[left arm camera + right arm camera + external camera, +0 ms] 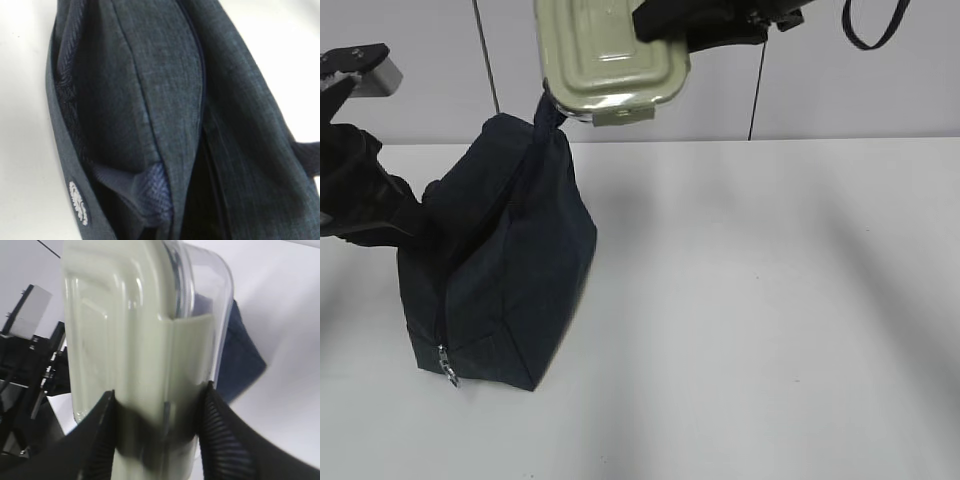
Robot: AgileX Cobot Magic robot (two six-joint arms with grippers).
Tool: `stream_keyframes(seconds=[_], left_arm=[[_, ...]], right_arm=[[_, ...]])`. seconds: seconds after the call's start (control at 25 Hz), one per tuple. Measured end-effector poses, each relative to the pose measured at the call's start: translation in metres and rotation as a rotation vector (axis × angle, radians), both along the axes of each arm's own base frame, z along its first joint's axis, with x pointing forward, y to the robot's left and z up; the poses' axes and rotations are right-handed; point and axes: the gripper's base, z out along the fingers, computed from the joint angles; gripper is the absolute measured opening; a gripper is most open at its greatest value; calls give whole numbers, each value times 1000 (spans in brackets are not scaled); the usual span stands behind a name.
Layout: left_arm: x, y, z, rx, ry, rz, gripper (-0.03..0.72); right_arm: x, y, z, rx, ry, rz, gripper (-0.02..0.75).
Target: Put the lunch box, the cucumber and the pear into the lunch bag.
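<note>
Sage-green lidded lunch box [612, 58] held aloft above the navy lunch bag [505, 265].
We see the right gripper [157, 432] clamped on the box's sides; the left gripper [415, 215], jaws pressed together, pinches the bag's fabric at its left end on the white table [770, 300].

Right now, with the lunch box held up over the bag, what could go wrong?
The lunch bag mouth looks narrow and slack in the left wrist view, so the lunch box may catch on the rim. The right gripper clamps only one end, so the box could tilt or slip.
</note>
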Motion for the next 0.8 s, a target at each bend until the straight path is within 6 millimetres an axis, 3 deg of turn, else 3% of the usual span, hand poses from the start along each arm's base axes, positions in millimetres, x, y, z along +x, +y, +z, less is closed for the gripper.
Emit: stream_keyframes(seconds=[0.16,0.28,0.56,0.8], left_arm=[[0,0,0,2,1,-1,1],[0,0,0,2,1,-1,1],[0,0,0,2,-1,-1,1],[0,0,0,2,-2,-1,1]], right_arm=[[-6,-9,19,-96,-46,-44,330],[-8,-3,19,-110,-47,-31,330],[-15,39,7,-112,-35,63,330],[-2,78,-27,-70,11,69,330]])
